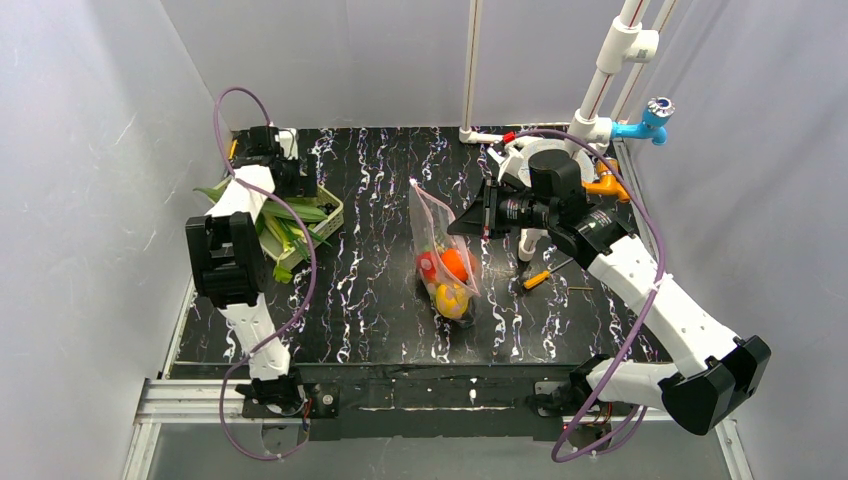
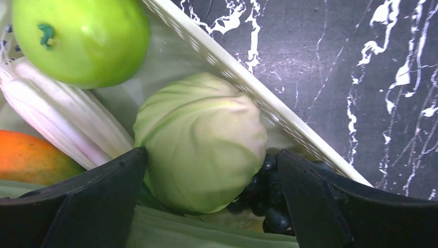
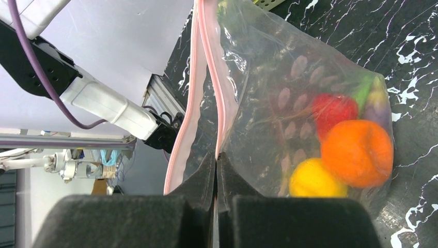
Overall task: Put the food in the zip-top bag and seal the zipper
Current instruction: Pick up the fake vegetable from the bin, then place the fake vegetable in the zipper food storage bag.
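One black marbled table (image 1: 380, 300) carries everything, and two arms reach over it. In the overhead view, 12 o'clock points away from the arm bases.

At about 10 o'clock from the table's middle sits one pale slatted basket (image 1: 330, 210). The left gripper (image 2: 212, 155) hangs inside it with its two fingers spread wide on either side of one pale green cabbage (image 2: 201, 139), gripping nothing. Around the cabbage the left wrist view shows several more items. One round green fruit (image 2: 80, 39) lies at 11 o'clock, one whitish ribbed piece (image 2: 57, 119) at 9 o'clock, and one orange-red piece (image 2: 26, 155) beyond it. One cluster of dark grapes (image 2: 268, 206) touches the cabbage at 4 o'clock.

One zip-top bag (image 1: 440, 235) stands near the table's middle, mouth toward 12 o'clock. The right gripper (image 3: 217, 157) has its fingers pressed together on one lip of that mouth, just under the pink zipper (image 3: 213, 77). The zipper's two strips stand apart, so the mouth is unsealed.

Four pieces of food show through the plastic: one orange (image 3: 356, 152), one red (image 3: 334, 109), one yellow (image 3: 312, 180) and one purple piece (image 3: 379, 101) with a green top.

One orange-handled screwdriver (image 1: 537, 279) lies at 3 o'clock from the bag.
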Controlling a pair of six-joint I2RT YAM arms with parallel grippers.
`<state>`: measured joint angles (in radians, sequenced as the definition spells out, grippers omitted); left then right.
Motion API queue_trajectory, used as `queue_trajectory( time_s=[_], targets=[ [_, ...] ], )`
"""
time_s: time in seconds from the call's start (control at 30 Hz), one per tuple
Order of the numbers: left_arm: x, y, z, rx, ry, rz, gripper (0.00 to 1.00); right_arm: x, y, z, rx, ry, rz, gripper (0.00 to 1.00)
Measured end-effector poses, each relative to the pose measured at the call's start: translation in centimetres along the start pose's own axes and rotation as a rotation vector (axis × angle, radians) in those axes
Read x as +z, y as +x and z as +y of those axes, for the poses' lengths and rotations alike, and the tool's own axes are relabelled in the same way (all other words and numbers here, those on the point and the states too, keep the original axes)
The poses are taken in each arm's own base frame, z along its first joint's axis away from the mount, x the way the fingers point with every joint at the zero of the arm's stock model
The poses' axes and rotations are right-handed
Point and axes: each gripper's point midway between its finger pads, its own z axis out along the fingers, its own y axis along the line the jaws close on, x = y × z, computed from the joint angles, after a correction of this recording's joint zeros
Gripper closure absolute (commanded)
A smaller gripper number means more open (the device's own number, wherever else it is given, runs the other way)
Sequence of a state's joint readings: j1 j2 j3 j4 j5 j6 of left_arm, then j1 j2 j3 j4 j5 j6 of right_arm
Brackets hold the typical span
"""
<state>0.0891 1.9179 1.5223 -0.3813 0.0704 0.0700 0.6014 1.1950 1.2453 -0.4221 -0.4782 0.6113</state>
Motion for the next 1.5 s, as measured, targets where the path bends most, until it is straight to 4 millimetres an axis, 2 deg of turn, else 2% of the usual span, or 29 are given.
queue_trajectory(
  time_s=[0.13,0.33,0.6,0.7,0.8,0.9,1.07,1.17,1.23,1.33,1.43,1.5],
  targets=[
    [1.1,0.9,0.0,-0.001,0.005,0.034,0.08,0.0,0.0,0.0,0.003,0.000,0.000,0.99],
    [1.2,0.9,0.4,-0.010,-0.009,0.031,0.23,0.2,0.1,-0.2,0.012,0.002,0.007,0.99],
    [0.8,0.1,0.5,-0.041,-0.018,0.004,0.58,0.6,0.2,-0.4,0.023,0.007,0.019,0.99],
    [0.0,-0.3,0.4,-0.060,-0.027,-0.026,0.66,0.6,0.2,-0.4,0.025,0.007,0.019,0.99],
    [-2.0,-1.2,0.5,-0.079,-0.040,-0.081,0.71,0.6,0.2,-0.4,0.026,0.007,0.019,0.99],
    [-4.9,-3.3,0.4,-0.092,-0.045,-0.170,0.73,0.6,0.2,-0.4,0.026,0.007,0.019,0.99],
    [-11.5,-7.6,-0.1,-0.131,-0.036,-0.373,0.73,0.6,0.2,-0.5,0.026,0.008,0.018,0.99],
    [-14.7,-8.6,-1.2,-0.169,0.017,-0.452,0.71,0.6,0.2,-0.5,0.026,0.009,0.017,0.99],
    [-16.7,-8.9,-2.9,-0.209,0.112,-0.488,0.71,0.6,0.2,-0.5,0.026,0.011,0.016,0.99],
    [-18.5,-8.6,-6.8,-0.275,0.333,-0.502,0.71,0.6,0.2,-0.6,0.027,0.012,0.017,0.99],
    [-20.2,-7.0,-11.5,-0.353,0.619,-0.466,0.72,0.8,0.3,-0.7,0.030,0.016,0.027,0.99],
    [-21.5,-5.6,-14.0,-0.392,0.764,-0.430,0.72,0.9,0.4,-0.8,0.030,0.022,0.037,0.99]
  ],
)
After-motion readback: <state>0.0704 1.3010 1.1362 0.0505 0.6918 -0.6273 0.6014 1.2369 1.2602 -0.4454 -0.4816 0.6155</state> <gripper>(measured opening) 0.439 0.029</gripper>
